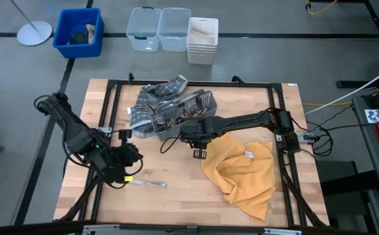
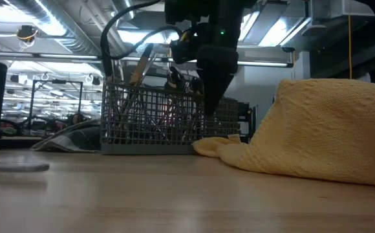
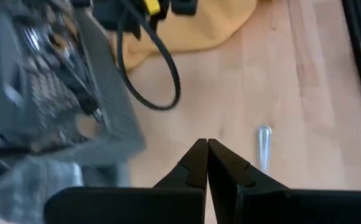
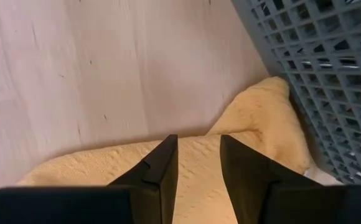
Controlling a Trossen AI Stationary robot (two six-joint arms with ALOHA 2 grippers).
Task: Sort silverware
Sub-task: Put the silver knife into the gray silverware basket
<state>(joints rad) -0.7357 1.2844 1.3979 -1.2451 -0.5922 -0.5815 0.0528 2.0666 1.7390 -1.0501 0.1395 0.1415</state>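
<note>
One knife laid out so far, beside the pressed-together left gripper. Right gripper spread, empty, over the yellow cloth beside the caddy. Next: bring both grippers to the table's front middle, near the knife.

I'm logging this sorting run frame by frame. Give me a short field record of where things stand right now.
caddy: grey wire-mesh caddy at table's far middle, silverware inside
loose piece: one silver utensil flat on the wood
cloths: yellow cloth beside caddy; grey checked cloth under and behind it
left gripper: shut, empty, near the loose utensil
right gripper: open, empty, over yellow cloth's edge by the caddy
</note>
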